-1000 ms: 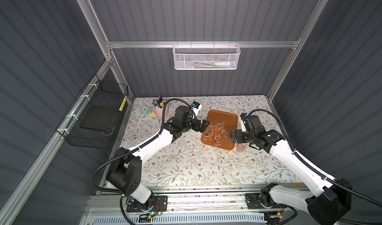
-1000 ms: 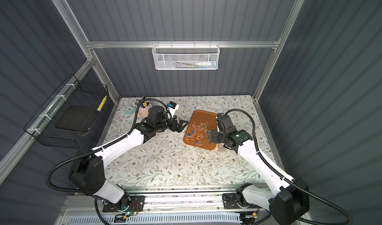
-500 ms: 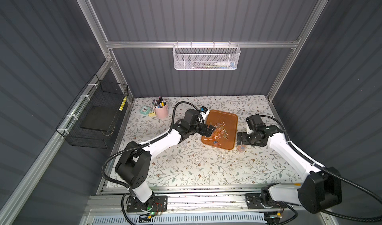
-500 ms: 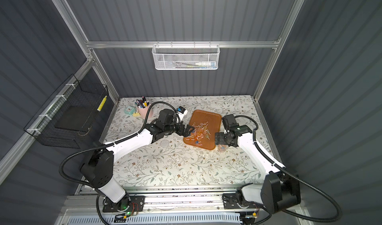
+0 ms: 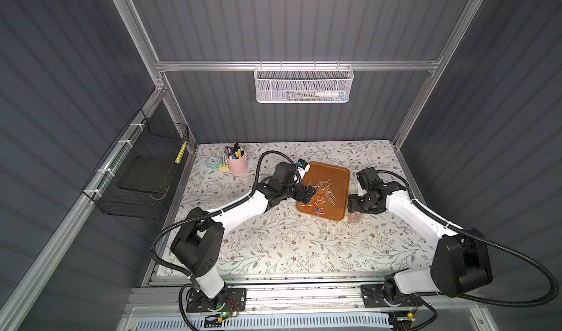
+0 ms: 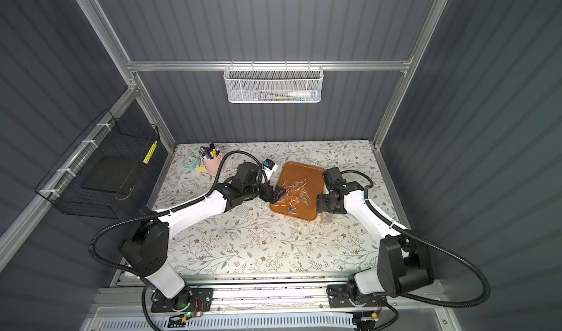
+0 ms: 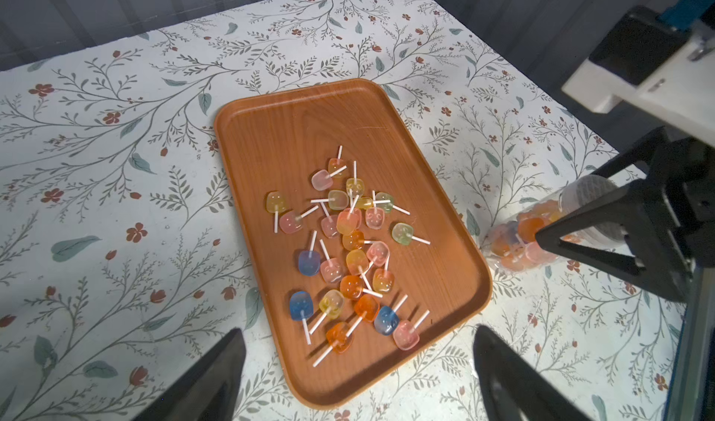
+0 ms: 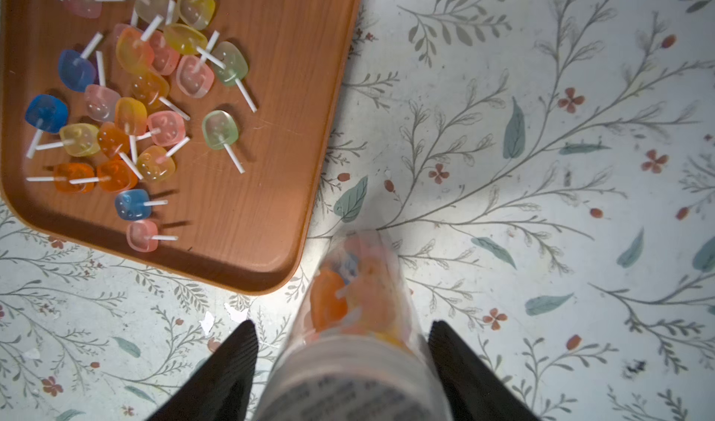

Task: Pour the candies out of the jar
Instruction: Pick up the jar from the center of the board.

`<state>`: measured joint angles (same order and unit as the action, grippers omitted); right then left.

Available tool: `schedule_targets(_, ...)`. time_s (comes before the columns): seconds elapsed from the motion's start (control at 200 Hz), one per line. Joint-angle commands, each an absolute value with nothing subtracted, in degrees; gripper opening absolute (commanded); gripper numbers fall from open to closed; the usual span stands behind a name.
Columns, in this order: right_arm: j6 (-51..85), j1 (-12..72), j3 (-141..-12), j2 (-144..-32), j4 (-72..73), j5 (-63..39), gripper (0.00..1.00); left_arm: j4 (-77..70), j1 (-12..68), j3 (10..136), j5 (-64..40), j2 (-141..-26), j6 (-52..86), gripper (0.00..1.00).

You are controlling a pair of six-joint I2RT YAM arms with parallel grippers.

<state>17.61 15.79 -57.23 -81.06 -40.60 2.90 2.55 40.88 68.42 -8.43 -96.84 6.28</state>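
- Left gripper point(image 7: 358, 376) is well above the orange tray's point(image 7: 278, 129) left edge at frame centre, jaws spread, nothing held.
- Right gripper point(image 8: 342, 365) straddles the jar point(image 8: 360, 322); contact unclear.
- Candies point(image 7: 348, 245) scattered mid-tray; more remain inside the jar beside the tray's corner.

A robot test cell: grey panelled walls point(image 5: 289, 19), aluminium frame point(image 5: 298, 66), two arms on a rail point(image 5: 304, 293) by a floral tabletop point(image 5: 289, 241).
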Motion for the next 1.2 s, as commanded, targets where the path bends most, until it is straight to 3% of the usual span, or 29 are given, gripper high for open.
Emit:
schedule_targets(0.0,17.61,15.56,-56.91,-81.08,-40.64,3.80,0.66,3.60,41.31,68.78,-7.73,-98.08,5.41,0.89)
schedule_targets(0.285,17.05,15.56,-56.87,-81.39,-40.73,5.08,0.55,2.81,41.60,67.11,-7.21,-96.85,5.38,0.88)
schedule_targets(0.435,17.62,15.64,-56.47,-81.73,-40.56,4.11,0.66,3.07,41.83,66.88,-6.99,-96.99,5.41,0.88)
schedule_targets(0.61,18.43,15.82,-55.81,-81.83,-39.92,4.09,0.66,3.21,41.90,66.47,-6.33,-96.53,5.27,0.87)
schedule_targets(0.88,17.56,15.82,-60.83,-78.81,-44.61,2.04,0.45,1.43,41.92,64.46,-10.64,-95.43,3.71,0.90)
schedule_targets(0.955,15.89,15.82,-65.55,-77.46,-48.75,-1.08,0.45,0.84,42.01,63.98,-13.83,-94.72,1.85,0.99)
schedule_targets(1.196,14.65,15.82,-78.06,-80.51,-55.86,-23.54,0.45,-3.56,42.10,63.18,-26.24,-90.35,-1.35,1.00)
